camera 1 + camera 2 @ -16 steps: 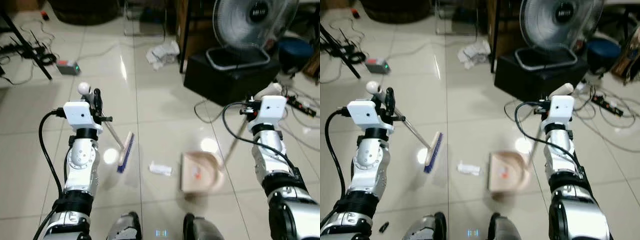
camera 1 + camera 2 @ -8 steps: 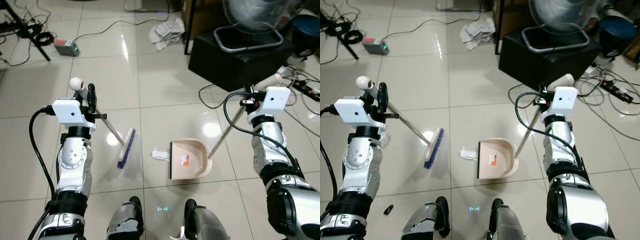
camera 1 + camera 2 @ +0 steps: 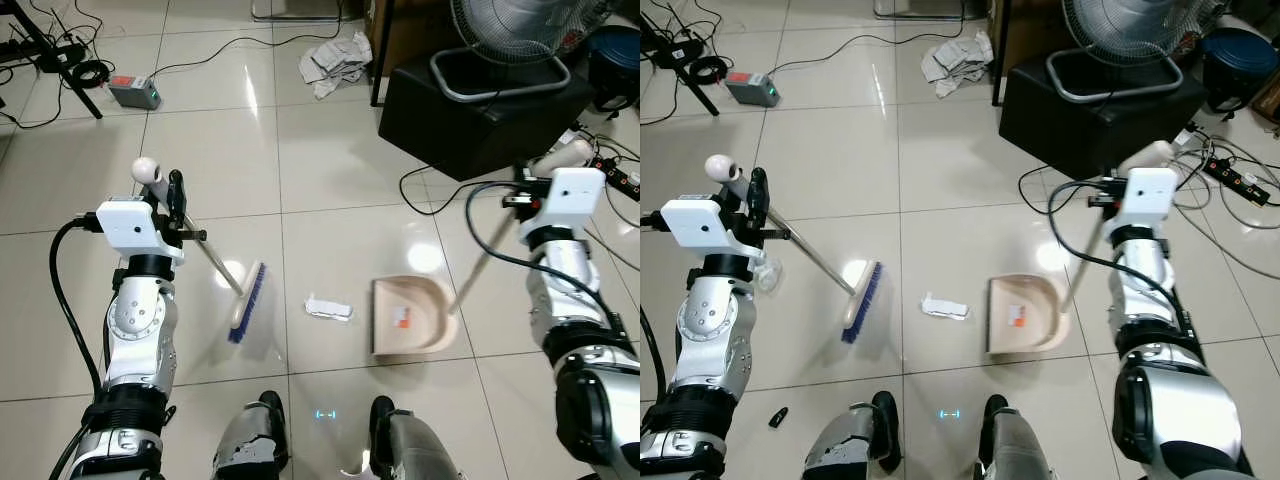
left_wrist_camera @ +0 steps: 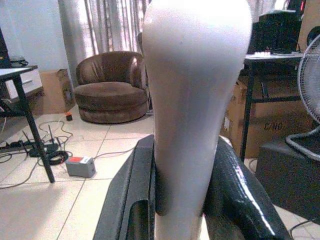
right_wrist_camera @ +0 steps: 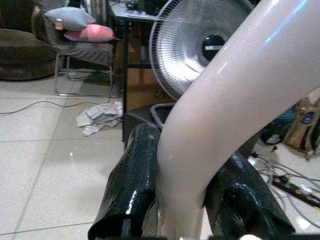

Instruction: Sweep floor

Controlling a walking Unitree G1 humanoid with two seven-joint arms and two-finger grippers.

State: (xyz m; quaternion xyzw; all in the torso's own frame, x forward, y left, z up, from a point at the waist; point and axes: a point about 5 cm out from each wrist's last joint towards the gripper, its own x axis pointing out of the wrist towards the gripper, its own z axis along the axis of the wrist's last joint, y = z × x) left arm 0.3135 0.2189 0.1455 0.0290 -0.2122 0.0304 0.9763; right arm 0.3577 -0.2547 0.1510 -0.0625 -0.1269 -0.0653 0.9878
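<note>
Your left tool (image 4: 180,200) was clenched around the white handle of the broom (image 3: 246,302), whose blue-bristled head rested on the tiled floor (image 3: 330,190) ahead of your left foot. Just to its right, a crumpled scrap of paper (image 3: 329,308) lay on the tiles, near the open mouth of the beige dustpan (image 3: 408,316). Your right tool (image 5: 185,200) gripped the dustpan's long pale handle, the pan flat on the floor.

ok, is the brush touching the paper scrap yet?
Apart. Left eye view shows bare tile between the brush and the paper scrap.
</note>
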